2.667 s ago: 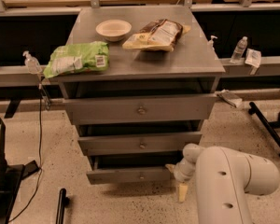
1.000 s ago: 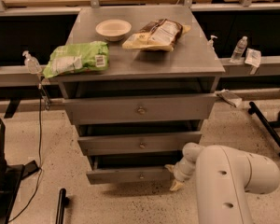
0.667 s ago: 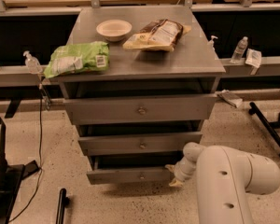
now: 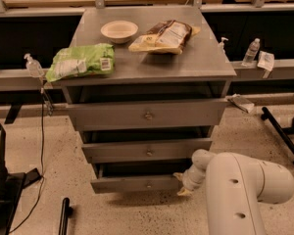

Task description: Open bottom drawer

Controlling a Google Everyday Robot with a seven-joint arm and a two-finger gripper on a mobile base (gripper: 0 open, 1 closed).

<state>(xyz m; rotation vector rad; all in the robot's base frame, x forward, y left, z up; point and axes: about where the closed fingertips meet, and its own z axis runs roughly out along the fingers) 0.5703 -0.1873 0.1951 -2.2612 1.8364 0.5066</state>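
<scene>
The bottom drawer [image 4: 134, 183] is the lowest and narrowest of three grey metal drawer fronts, with a small round knob [image 4: 148, 185] at its centre. It stands pulled out a little, with a dark gap above it. My gripper [image 4: 182, 185] is at the drawer's right end, at the tip of the white arm [image 4: 245, 190] that comes in from the lower right. Its yellowish fingertips [image 4: 183, 192] touch or nearly touch the drawer's right edge.
The middle drawer [image 4: 147, 150] and top drawer [image 4: 147, 114] also stand slightly out. On the cabinet top [image 4: 206, 58] lie a green bag [image 4: 81, 61], a white bowl [image 4: 119, 31] and a brown snack bag [image 4: 164, 35]. A black stand [image 4: 2, 180] and cable are on the floor at left.
The gripper is less widely open than before at the drawer's right end. The drawers look unchanged.
</scene>
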